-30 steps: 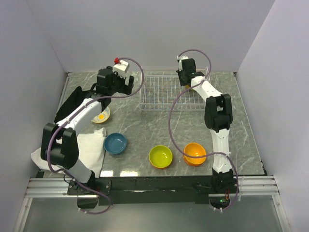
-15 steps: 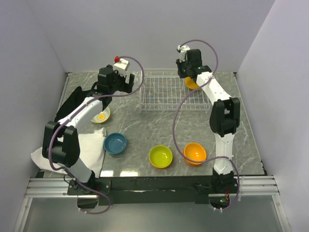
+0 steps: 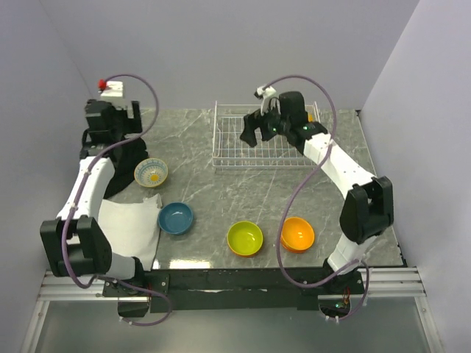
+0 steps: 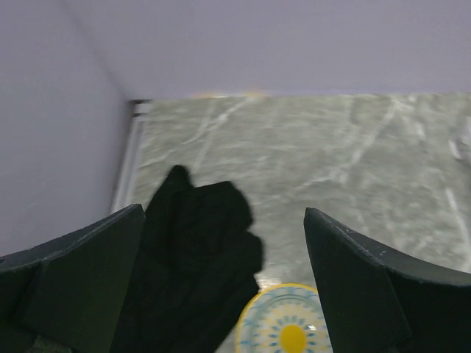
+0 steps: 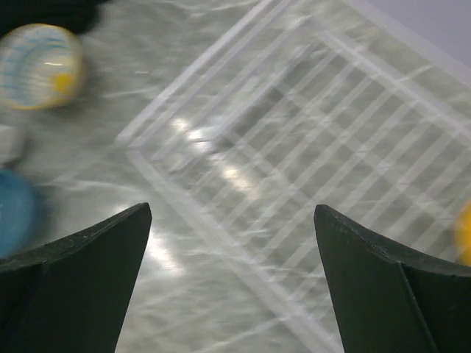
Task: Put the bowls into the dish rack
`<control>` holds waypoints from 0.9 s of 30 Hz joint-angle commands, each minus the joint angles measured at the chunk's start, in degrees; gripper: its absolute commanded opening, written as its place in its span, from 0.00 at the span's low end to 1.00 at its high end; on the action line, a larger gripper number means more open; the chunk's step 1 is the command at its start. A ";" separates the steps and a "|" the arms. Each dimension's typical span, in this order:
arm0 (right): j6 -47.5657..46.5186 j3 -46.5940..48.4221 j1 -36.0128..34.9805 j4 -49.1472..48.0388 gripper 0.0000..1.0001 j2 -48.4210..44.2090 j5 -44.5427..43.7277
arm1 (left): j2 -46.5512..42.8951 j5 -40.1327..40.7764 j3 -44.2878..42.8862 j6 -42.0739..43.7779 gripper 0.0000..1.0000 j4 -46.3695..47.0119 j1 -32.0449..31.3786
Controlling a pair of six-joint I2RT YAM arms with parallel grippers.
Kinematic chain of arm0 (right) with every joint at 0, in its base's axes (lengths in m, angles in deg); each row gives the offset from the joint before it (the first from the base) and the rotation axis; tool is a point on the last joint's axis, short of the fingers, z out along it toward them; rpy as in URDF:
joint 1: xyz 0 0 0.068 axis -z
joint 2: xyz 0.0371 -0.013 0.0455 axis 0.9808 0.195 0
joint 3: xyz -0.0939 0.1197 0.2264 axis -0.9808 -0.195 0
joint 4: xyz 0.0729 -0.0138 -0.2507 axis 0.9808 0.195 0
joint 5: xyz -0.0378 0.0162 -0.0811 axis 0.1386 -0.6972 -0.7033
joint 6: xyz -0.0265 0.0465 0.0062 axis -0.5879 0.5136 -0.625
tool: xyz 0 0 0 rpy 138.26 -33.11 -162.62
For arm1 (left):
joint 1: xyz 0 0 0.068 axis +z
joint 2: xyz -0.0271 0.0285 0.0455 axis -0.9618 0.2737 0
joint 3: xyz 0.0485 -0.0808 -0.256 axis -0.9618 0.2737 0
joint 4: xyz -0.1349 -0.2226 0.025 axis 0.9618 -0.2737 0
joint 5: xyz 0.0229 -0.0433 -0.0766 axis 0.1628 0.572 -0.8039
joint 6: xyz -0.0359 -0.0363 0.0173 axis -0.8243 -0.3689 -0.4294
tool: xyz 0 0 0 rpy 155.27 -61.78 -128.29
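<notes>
The left end effector hangs raised over the far left corner of the counter, its fingers spread wide with nothing between them. The white patterned bowl sits on the counter below it. The right end effector hovers above the left half of the dish rack, fingers also wide apart and holding nothing. An orange sliver of a bowl shows at the rack's right side, mostly hidden. Near the front of the counter stand the teal-blue bowl, just beside the white cloth, then the lime green bowl and the orange bowl.
</notes>
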 commanded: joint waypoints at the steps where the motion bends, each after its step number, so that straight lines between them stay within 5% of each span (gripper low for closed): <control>1: 15.87 -5.37 0.03 -5.59 1.00 -3.91 7.32 | -4.47 1.40 0.92 -1.02 0.97 -3.74 4.79; 4: 14.69 -8.15 -1.54 -4.23 0.94 -6.51 13.93 | -8.16 -0.17 2.85 -0.67 0.97 -4.81 6.72; 9: -7.27 -13.78 -13.12 7.89 0.82 -14.15 2.36 | -17.04 -2.19 11.46 1.97 0.97 -3.48 7.43; 13: -12.40 -22.92 -20.33 9.57 0.79 -21.20 -13.01 | -21.08 -3.08 14.28 2.41 0.97 -5.42 7.52; 18: -22.47 -31.90 -29.66 6.85 0.77 -26.83 -18.23 | -24.52 -1.24 16.30 0.92 0.97 -5.69 7.34; 22: -30.68 -31.91 -36.08 1.23 0.74 -22.37 -17.88 | -25.31 -2.72 16.14 1.09 0.97 -5.77 7.34; 27: -37.69 -20.41 -40.47 2.27 0.74 -10.00 -10.34 | -22.50 -3.44 13.23 -1.19 0.97 -7.35 7.43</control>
